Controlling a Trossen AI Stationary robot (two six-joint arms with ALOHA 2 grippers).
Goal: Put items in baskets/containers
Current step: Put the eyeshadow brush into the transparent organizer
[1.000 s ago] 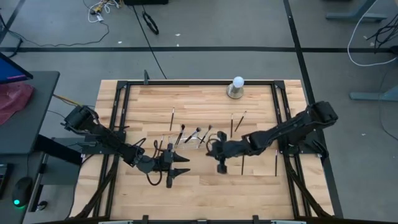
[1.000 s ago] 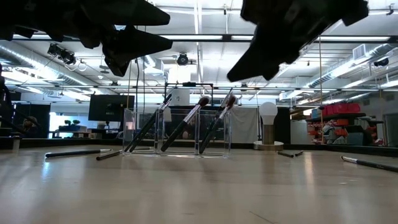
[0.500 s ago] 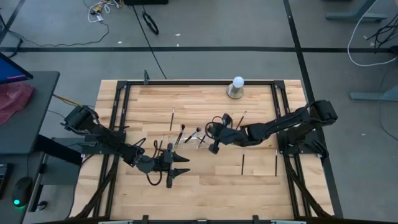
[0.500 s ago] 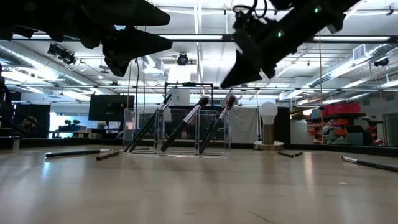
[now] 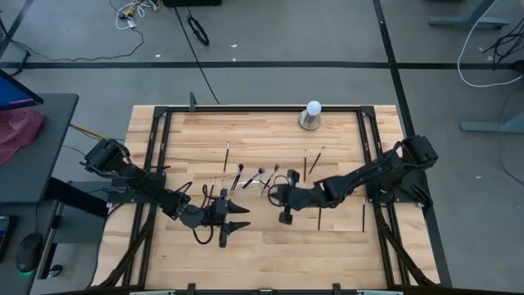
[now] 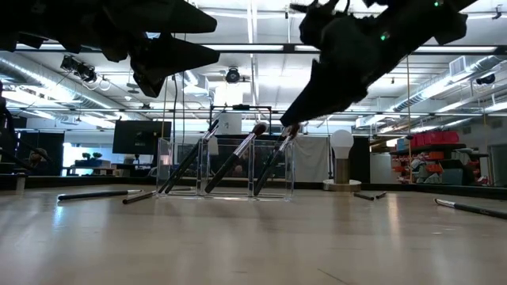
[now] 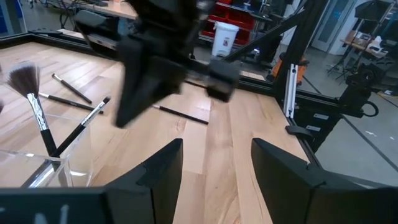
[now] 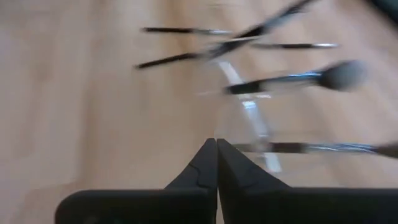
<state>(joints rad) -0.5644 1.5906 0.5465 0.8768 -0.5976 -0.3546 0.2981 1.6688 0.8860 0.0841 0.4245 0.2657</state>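
The clear holder (image 5: 246,182) stands mid-table with three dark brushes (image 6: 238,158) leaning in its compartments, heads up. Several more brushes lie loose on the wood, such as those beyond the holder (image 5: 305,162) and at the right (image 5: 319,215). My right gripper (image 5: 285,216) hovers above the table just on the near side of the holder, shut and empty; its wrist view (image 8: 216,149) looks onto the holder (image 8: 249,118). My left gripper (image 5: 237,223) waits open and empty near the holder's near left side, and it also shows in its wrist view (image 7: 217,177).
A white ball on a grey base (image 5: 312,115) stands at the far edge. Loose brushes lie left (image 6: 99,193) and right (image 6: 471,208) of the holder. A dark frame rail (image 5: 372,164) runs along the table's sides. Bare wood lies at the near edge.
My right gripper went toward the far edge, up to the holder, then drew back toward the near edge to about where it was. The three brushes in the holder stand as before.
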